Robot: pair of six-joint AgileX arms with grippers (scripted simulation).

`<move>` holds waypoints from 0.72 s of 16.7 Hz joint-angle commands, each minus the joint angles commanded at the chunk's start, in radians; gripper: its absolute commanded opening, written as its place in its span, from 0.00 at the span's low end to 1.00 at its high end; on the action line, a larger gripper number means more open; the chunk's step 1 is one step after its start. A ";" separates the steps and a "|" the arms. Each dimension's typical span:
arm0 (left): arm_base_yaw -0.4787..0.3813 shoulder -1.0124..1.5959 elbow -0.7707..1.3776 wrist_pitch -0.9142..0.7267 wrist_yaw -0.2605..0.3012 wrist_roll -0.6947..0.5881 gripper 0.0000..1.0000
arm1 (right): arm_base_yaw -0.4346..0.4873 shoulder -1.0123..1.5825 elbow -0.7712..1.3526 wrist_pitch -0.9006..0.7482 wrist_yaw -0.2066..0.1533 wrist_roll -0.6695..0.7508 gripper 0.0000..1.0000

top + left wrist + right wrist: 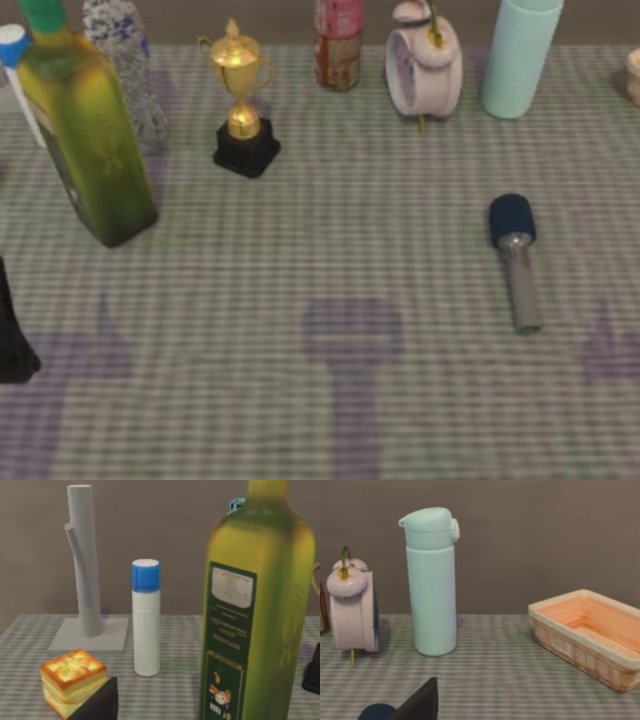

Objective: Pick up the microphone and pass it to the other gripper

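Observation:
The microphone (516,258) lies flat on the checked cloth at the right, its navy head pointing to the back and its silver handle to the front. In the right wrist view only the edge of the microphone's head (377,713) shows, beside one black finger (422,703) of my right gripper. Nothing touches that finger's straight inner edge. My right arm is outside the top view. My left arm (12,345) is parked at the table's left edge, and one of its fingers (100,702) shows with nothing against it.
Along the back stand an olive oil bottle (85,135), a gold trophy (242,95), a red can (338,42), a pink alarm clock (424,68) and a pale-teal flask (520,58). A wicker basket (592,637) sits far right. Crackers (72,680) and a spray bottle (146,617) are far left.

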 joint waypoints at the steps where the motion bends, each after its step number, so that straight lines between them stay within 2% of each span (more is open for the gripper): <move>1: 0.000 0.000 0.000 0.000 0.000 0.000 1.00 | 0.000 0.000 0.000 0.000 0.000 0.000 1.00; 6: 0.000 0.000 0.000 0.000 0.000 0.000 1.00 | 0.033 0.104 0.099 -0.068 0.008 0.034 1.00; 12: 0.000 0.000 0.000 0.000 0.000 0.000 1.00 | 0.147 0.578 0.448 -0.322 0.042 0.157 1.00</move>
